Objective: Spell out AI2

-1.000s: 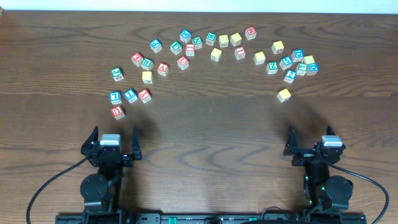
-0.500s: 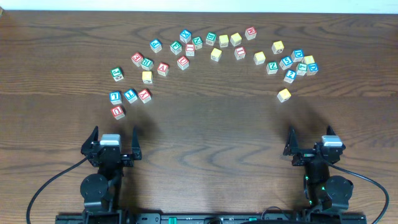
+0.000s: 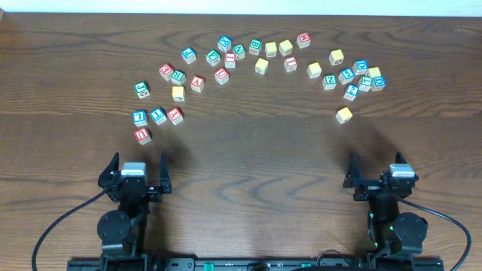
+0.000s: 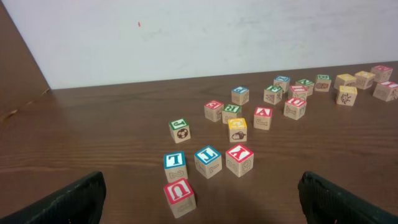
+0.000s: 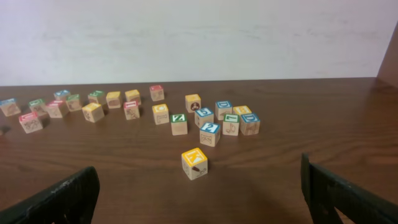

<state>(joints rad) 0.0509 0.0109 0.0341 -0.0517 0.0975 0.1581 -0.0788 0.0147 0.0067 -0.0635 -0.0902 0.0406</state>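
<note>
Several lettered wooden blocks lie in an arc across the far half of the table. A red A block (image 3: 197, 83) sits in the left cluster and shows in the left wrist view (image 4: 262, 117). A red I block (image 3: 291, 64) lies near the middle of the arc. A blue 2 block (image 3: 351, 91) sits in the right cluster and shows in the right wrist view (image 5: 209, 133). My left gripper (image 3: 139, 165) and my right gripper (image 3: 375, 167) are open and empty near the front edge, well short of the blocks.
A red U block (image 4: 179, 196) lies nearest my left gripper, with two blue blocks and a red block just beyond. A lone yellow block (image 5: 194, 163) lies ahead of my right gripper. A green Z block (image 3: 330, 80) sits by the 2. A wall stands behind the table.
</note>
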